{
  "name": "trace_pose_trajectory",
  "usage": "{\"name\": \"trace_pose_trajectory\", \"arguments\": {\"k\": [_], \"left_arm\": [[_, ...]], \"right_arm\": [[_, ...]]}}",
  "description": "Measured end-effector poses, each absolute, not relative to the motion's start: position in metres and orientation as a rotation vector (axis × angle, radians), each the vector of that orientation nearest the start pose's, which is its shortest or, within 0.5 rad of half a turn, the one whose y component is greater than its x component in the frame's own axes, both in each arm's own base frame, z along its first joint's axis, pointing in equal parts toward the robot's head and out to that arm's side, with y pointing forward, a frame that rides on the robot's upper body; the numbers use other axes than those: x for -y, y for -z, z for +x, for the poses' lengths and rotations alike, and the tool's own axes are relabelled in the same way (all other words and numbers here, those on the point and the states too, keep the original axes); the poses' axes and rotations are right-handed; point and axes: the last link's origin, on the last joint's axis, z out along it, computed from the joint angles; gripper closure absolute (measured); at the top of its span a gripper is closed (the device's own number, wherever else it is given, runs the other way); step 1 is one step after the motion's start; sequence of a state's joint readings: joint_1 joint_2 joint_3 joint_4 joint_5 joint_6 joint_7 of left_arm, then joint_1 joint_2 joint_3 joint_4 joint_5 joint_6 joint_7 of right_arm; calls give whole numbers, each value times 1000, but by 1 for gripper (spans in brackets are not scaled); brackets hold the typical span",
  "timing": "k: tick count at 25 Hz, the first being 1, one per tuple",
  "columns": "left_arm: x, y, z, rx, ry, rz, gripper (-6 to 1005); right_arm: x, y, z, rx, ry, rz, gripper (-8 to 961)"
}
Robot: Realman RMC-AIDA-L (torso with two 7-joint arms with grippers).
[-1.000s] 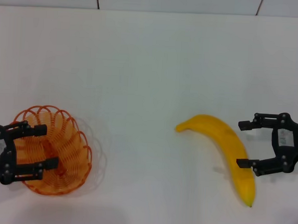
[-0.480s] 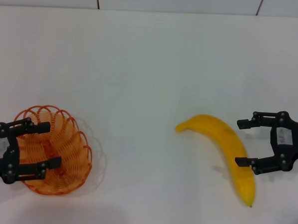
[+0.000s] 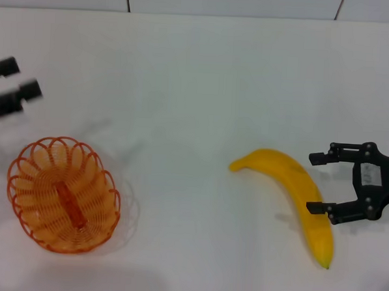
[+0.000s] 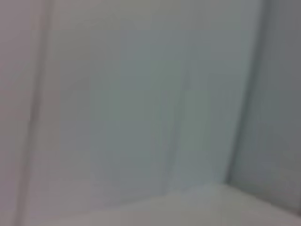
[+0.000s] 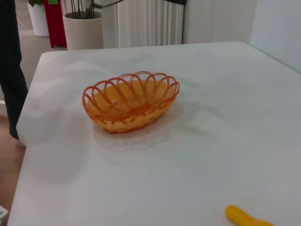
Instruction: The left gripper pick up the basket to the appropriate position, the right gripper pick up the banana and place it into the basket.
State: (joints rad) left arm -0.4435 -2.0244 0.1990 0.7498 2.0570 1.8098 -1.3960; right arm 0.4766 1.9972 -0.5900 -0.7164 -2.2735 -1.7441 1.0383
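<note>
- head view: the basket [image 3: 64, 194] sits alone on the white table [image 3: 197, 87] at the robot's near left, nothing gripping it.
- the left gripper [image 3: 11, 87] is raised well clear beyond the basket at the left edge; its fingers are apart.
- the banana [image 3: 295, 196] lies right of centre.
- the right gripper [image 3: 318, 183] has its jaws spread, its near fingertip at the banana's right side.

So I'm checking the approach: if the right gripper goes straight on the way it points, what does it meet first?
The banana. The right gripper is open and points toward the robot's left, with the fruit's thick part just ahead, though its height above the table is unclear.
</note>
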Motion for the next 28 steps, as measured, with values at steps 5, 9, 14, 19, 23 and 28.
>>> {"name": "trace_pose_trajectory", "arguments": {"k": [5,9,14,19,23,28], "left_arm": [[-334,-132,-304,812,625,-2372,153],[-359,-154,-281,722,328,-2473,154],[-362,-128,-248,386,-161,-2723,154],[-358,-102,-242,355,-482,-2803,154],[-365,-96,-243,353,-528,-2791,155],[-378,-76,-238,313,-512,-2817,155]], "right_arm": [[-294,-37,307,-176,-375,-2915,76],[-295,-38,306,-179,-379,-2917,77],[-297,-38,305,-183,-373,-2922,77],[-300,-38,301,-166,-379,-2928,77],[-300,-37,300,-161,-384,-2929,77],[-299,-38,302,-171,-379,-2925,77]]}}
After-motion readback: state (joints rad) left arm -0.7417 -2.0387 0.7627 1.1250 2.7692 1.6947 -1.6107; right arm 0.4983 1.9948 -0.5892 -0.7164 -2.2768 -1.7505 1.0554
